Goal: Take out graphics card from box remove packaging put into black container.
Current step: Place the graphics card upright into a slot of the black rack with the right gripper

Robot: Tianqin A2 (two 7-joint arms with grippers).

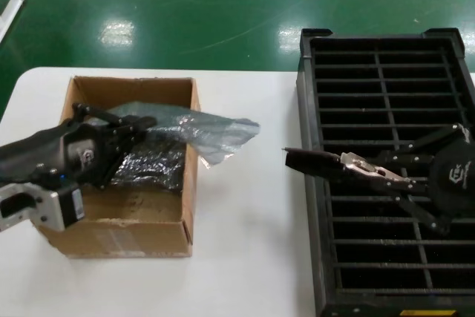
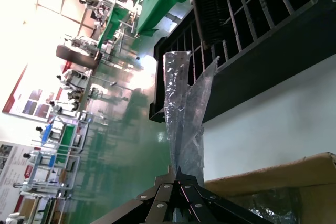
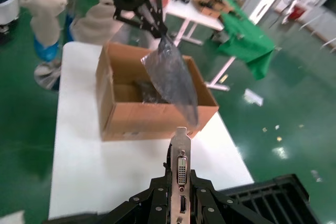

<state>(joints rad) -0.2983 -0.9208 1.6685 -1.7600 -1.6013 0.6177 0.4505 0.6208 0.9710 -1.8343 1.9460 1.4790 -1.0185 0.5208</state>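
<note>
A: Item, right tool (image 1: 349,162)?
B: Closed on the graphics card (image 1: 315,159). Card held out level beyond the fingertips, silver bracket with port sockets facing the wrist camera (image 3: 181,169). Long axis across the rim of the black container (image 1: 308,183), free end out over the white bench (image 1: 245,257).

A: Container relative to that tool?
B: Directly beneath and behind the tool; narrow ribbed slots run the same way as the card's length. Card on edge rather than flat, so a turn of the wrist probably not needed before lowering. Which slot lies nearest, hard to tell.

A: Item, left tool (image 1: 141,125)?
B: Over the box (image 1: 111,235), clamped on one end of the packaging (image 1: 204,133). Bag trails away from the fingertips, past the box wall, toward the right tool; apparently empty.

A: Nearer arm for the placement?
B: Right, already above the container. Dark bagged bundles (image 1: 152,165) under the left tool, inside the box.
</note>
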